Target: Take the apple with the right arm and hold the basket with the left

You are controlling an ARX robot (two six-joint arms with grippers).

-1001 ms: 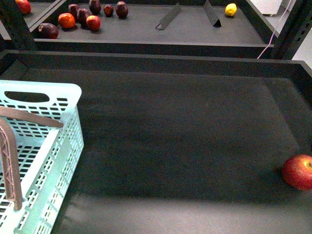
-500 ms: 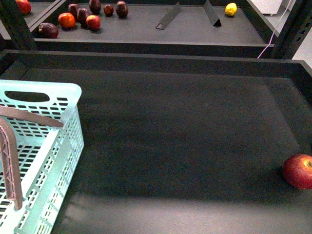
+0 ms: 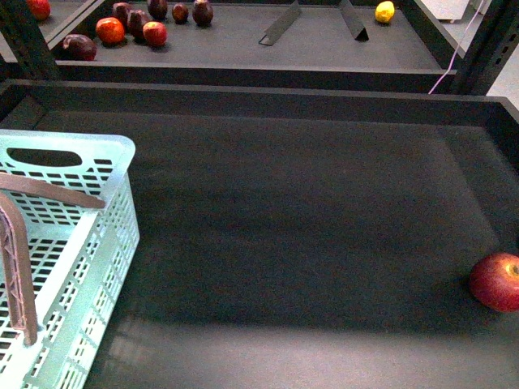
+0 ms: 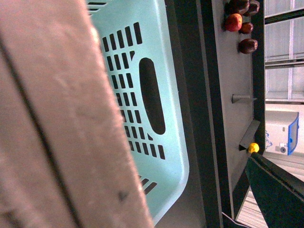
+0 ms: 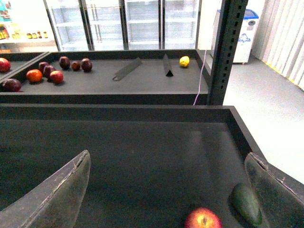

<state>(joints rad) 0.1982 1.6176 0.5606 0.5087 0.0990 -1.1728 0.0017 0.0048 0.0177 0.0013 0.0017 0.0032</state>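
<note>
You are pointing the right gripper [image 5: 167, 157], spread wide, at the apple [image 5: 203, 219]. Only its wrist view is showing a green fruit [image 5: 246, 203]. The left gripper [image 4: 166, 159] is giving a clear view of the basket.

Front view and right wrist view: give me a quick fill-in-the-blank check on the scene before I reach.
In the front view the round shiny red apple lies near the dark tray's ___ edge.
In the right wrist view a dark ___ oval fruit lies beside it.
The right gripper stands ___, holding nothing.
Missing: right; green; open.
</note>
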